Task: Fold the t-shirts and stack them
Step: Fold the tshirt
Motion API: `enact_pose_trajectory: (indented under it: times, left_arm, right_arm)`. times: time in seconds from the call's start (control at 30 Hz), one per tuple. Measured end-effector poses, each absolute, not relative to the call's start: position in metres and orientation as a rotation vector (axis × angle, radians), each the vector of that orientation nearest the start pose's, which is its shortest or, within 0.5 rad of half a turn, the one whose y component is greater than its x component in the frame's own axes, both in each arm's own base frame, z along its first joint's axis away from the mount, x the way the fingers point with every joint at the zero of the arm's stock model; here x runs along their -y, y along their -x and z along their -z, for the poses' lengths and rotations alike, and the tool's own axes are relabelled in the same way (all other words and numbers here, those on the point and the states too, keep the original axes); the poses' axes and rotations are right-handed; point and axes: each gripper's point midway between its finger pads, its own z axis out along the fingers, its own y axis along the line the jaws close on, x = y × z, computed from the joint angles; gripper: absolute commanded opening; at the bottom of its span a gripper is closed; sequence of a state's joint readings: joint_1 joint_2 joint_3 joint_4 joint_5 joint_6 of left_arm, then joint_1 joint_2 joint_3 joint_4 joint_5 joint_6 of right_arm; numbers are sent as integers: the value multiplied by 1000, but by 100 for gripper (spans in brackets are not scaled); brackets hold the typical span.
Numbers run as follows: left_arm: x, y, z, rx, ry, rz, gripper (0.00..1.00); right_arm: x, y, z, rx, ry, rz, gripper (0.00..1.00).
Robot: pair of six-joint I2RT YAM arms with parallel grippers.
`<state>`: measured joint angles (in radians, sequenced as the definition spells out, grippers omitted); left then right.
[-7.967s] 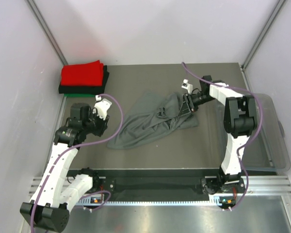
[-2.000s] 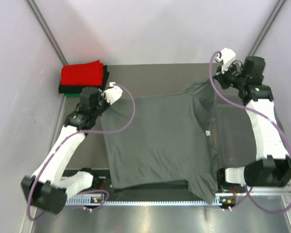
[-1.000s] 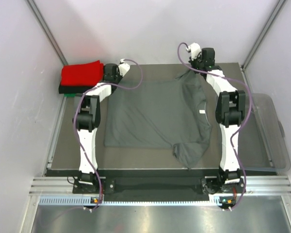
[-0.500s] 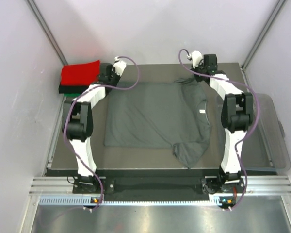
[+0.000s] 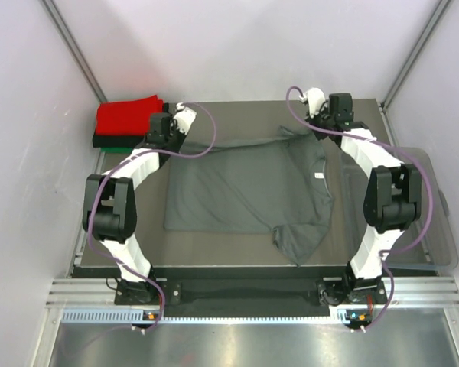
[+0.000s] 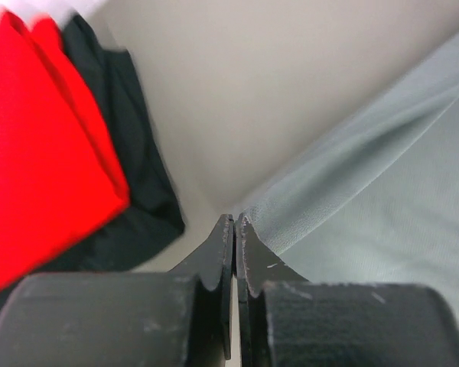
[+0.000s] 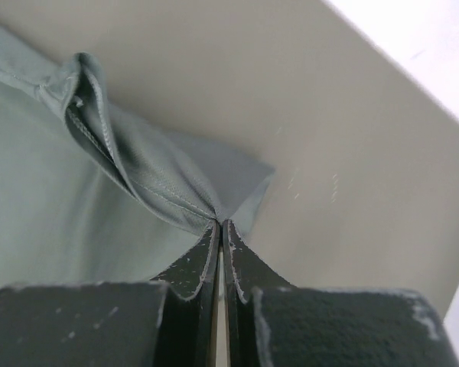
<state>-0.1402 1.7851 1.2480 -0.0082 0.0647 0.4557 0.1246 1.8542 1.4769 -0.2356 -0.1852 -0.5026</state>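
A dark grey t-shirt [image 5: 249, 187] lies spread on the table, one sleeve bunched at its near right corner. My left gripper [image 5: 170, 145] is shut on the shirt's far left corner [image 6: 249, 210]. My right gripper [image 5: 315, 131] is shut on the far right corner, where the cloth [image 7: 176, 183] gathers into folds at the fingertips. The far edge between them hangs slightly lifted. A folded red t-shirt [image 5: 126, 115] tops a stack with black [image 5: 118, 141] and green [image 5: 118, 150] shirts at the far left; the red [image 6: 38, 145] and black [image 6: 122, 153] ones show beside the left fingers.
A clear plastic bin [image 5: 424, 206] stands over the table's right edge. Grey walls with metal posts close the far side. Purple cables loop over both arms. Bare table [image 5: 245, 115] runs behind the shirt.
Both grippers have drawn slightly nearer and apart, holding the shirt's far corners. The far edge is stretched straighter than half a second ago.
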Motion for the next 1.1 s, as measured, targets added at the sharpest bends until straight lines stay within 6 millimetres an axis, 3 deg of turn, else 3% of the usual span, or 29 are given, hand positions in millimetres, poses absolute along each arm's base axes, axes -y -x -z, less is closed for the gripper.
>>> enact_pose_trajectory:
  times: [0.13, 0.27, 0.47, 0.77, 1.1]
  left_arm:
    - [56, -502, -121, -2043, -668, -136, 0]
    - [50, -511, -121, -2016, -648, -152, 0]
    - [51, -524, -114, -1982, -643, -139, 0]
    - [67, -545, -131, -1827, -681, -94, 0]
    - [65, -535, -112, -1806, -648, -16, 0]
  right_arm:
    - [-76, -508, -139, -2082, 784, 2, 0]
    - [-75, -502, -131, -2109, 789, -5, 0]
    - [-73, -495, -144, -2093, 782, -3, 0]
    - [-73, -477, -166, -2059, 758, -28, 0]
    - [-69, -459, -158, -2087, 733, -63, 0]
